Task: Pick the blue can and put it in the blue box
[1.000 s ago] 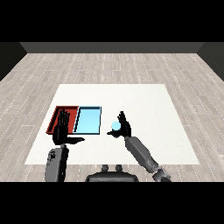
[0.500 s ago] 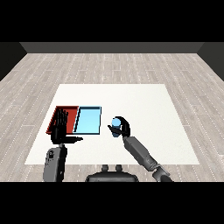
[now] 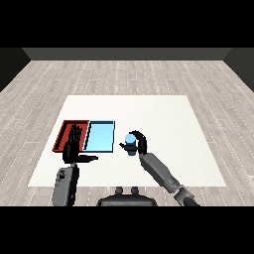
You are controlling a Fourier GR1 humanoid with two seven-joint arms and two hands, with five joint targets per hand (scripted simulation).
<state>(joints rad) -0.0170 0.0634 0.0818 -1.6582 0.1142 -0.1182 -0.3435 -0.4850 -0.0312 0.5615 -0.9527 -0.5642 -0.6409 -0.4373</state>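
The blue can (image 3: 130,147) is upright just right of the light blue tray (image 3: 100,136), and my right hand (image 3: 138,143) curls round it. Whether the can rests on the white table or hangs a little above it I cannot tell. My left hand (image 3: 73,146) is raised with fingers straight and thumb out, in front of the red tray (image 3: 68,135), holding nothing.
The red tray and the light blue tray lie side by side at the table's left. The white table (image 3: 163,124) stretches wide to the right and behind the trays. Grey plank floor surrounds it.
My right hand has gone from open beside the can to curled round it, and it has shifted slightly left toward the blue tray. The left hand has shifted slightly right.
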